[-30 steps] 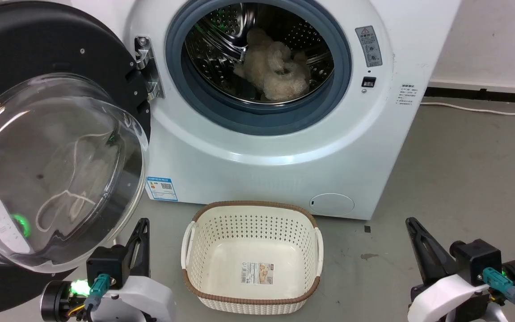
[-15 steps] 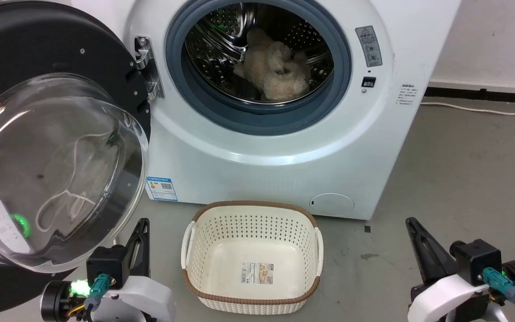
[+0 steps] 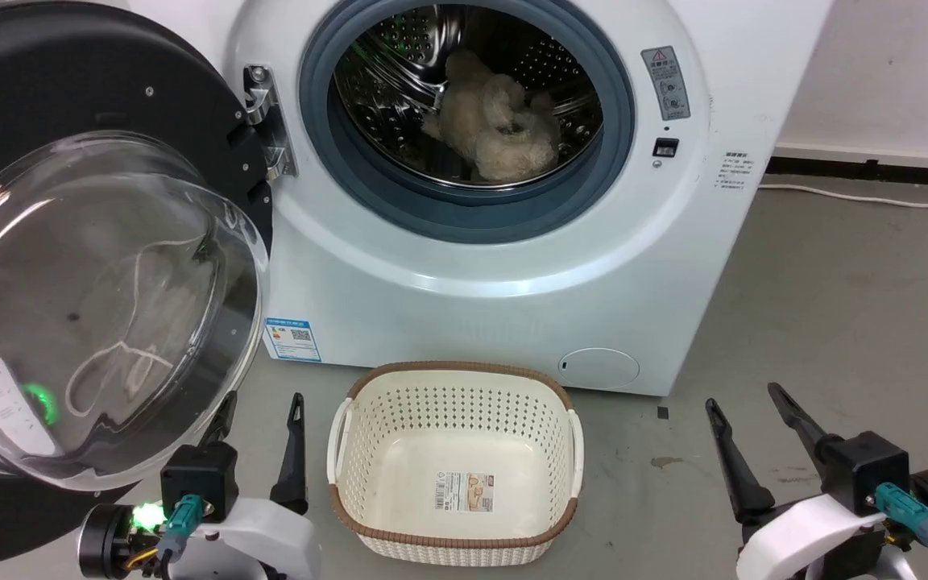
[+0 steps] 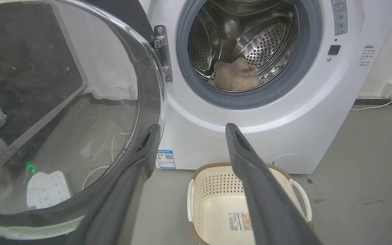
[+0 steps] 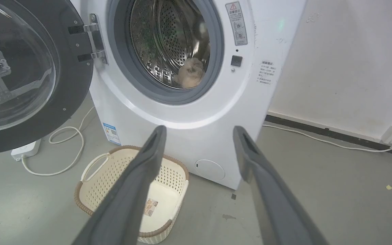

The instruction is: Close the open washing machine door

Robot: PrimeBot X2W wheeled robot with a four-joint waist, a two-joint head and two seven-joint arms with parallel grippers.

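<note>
Currently swung wide open off the left side of the white front-loading washing machine (image 3: 512,306): large round washing machine door (image 3: 101,266), glossy black rim, bulging clear glass centre. Low before the machine, left gripper (image 3: 263,399) just beside the door's lower edge, long dark fingers spread apart, holding nothing. Right gripper (image 3: 742,396) off the machine's right front corner, likewise parted and empty. Directly before the machine, cream perforated plastic basket (image 3: 456,369) with brown rim.

You will find no wording legible at this resolution. Machine (image 3: 472,306) front: grey warning sticker (image 3: 665,83) with red triangle, upper right; blue-edged label (image 3: 292,339) with QR code, lower left; small print block (image 3: 735,171), right edge. Basket (image 3: 456,369) floor: barcode label (image 3: 464,492), unreadable.
</note>
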